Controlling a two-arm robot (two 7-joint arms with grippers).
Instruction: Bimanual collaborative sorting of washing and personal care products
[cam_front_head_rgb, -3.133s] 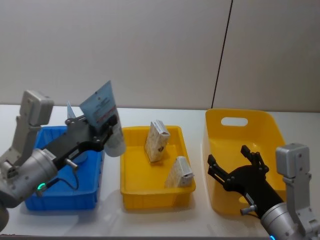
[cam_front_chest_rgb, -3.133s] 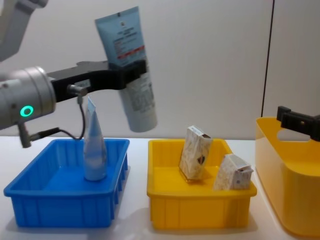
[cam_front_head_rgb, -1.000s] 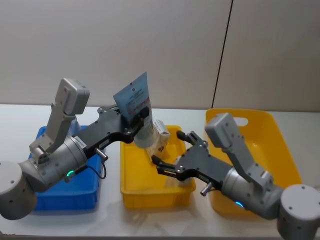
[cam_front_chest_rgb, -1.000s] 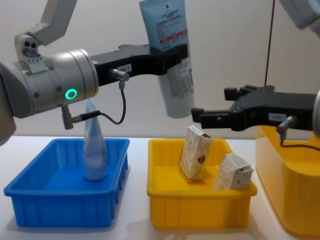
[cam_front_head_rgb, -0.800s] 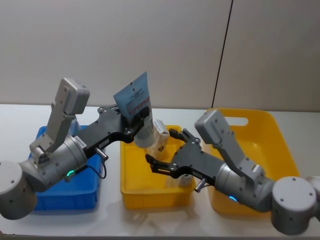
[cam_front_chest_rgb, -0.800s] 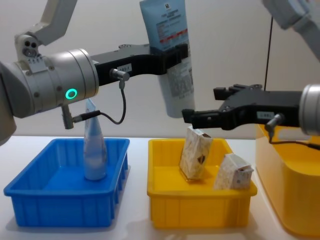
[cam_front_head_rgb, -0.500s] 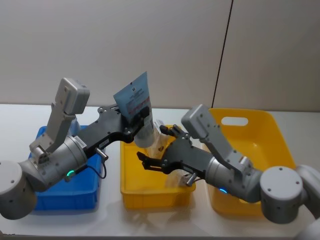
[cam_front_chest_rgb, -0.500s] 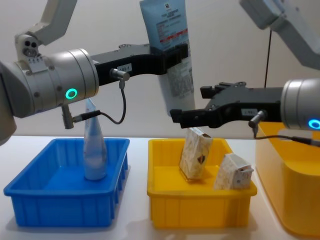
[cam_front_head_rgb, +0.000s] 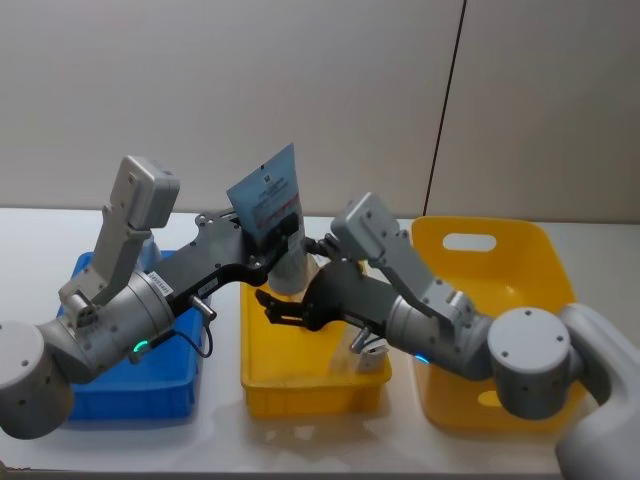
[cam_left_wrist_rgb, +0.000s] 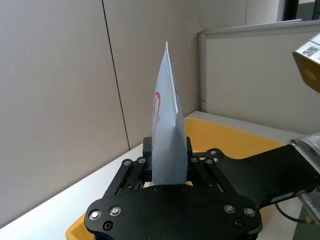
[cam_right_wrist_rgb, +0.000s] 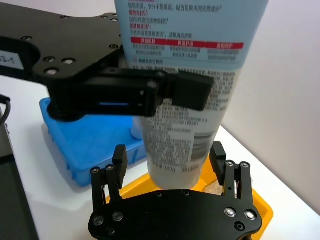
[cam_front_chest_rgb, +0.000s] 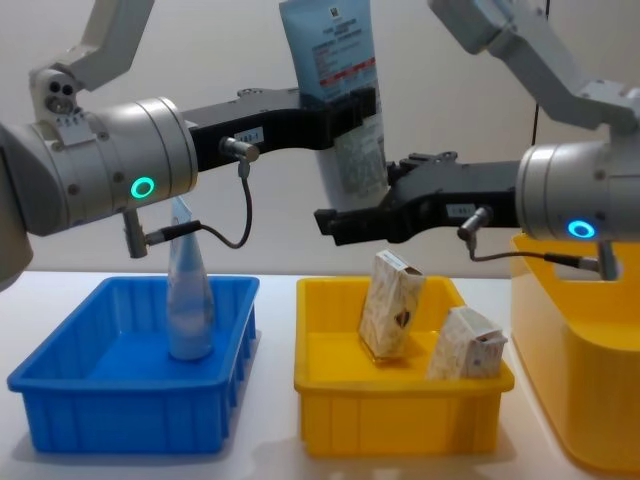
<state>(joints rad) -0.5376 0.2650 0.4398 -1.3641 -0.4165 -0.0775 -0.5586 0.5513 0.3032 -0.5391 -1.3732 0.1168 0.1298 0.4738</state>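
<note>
Pale-blue tube (cam_front_head_rgb: 266, 196) with a red-and-white label hangs cap-down over the small yellow bin (cam_front_head_rgb: 310, 388), clamped at its middle by the left gripper (cam_front_head_rgb: 285, 230). The right gripper (cam_front_head_rgb: 288, 280) reaches in from the right, above a white table (cam_front_head_rgb: 40, 235) backed by beige wall panels (cam_front_head_rgb: 300, 80). From the chest, a second tube (cam_front_chest_rgb: 188, 290) stands in the blue bin (cam_front_chest_rgb: 120, 405), and two cartons (cam_front_chest_rgb: 390, 305) lean in the yellow one. The right wrist view shows that gripper's fingers (cam_right_wrist_rgb: 120, 157) spread wide either side of the cap end, apart from it.
</note>
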